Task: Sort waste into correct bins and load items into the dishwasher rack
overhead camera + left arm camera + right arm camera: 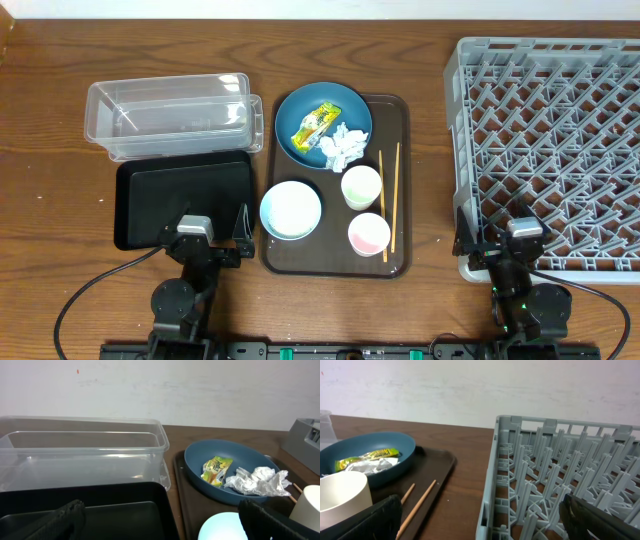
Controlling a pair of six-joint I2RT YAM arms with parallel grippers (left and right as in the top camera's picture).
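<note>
- Clear plastic tub (170, 118) sits at the far left of the counter (50, 60), with the black tray (185, 195) just in front of it; both look bare inside.
- Left fingers (62, 520) hang over the black tray's near edge, spread wide with nothing between them.
- Blue dish (295, 125), at the far-left corner of the brown tray (400, 110), holds the wrapper (316, 122) and the tissue (343, 148) side by side; rice grains, if present, are too small to make out.
- From the left fingers the wrapper lies ahead and to the right, its long axis running diagonally, near-left to far-right. The left arm is plainly the nearer one, so I judge the first pick is its job.
- White bowl (291, 209), green cup (361, 186), pink cup (368, 234) and chopsticks (390, 200) wait on the brown tray.
- Right fingers (372, 520), also wide apart and holding nothing, sit at the near-left corner of the dishwasher rack (545, 140).
</note>
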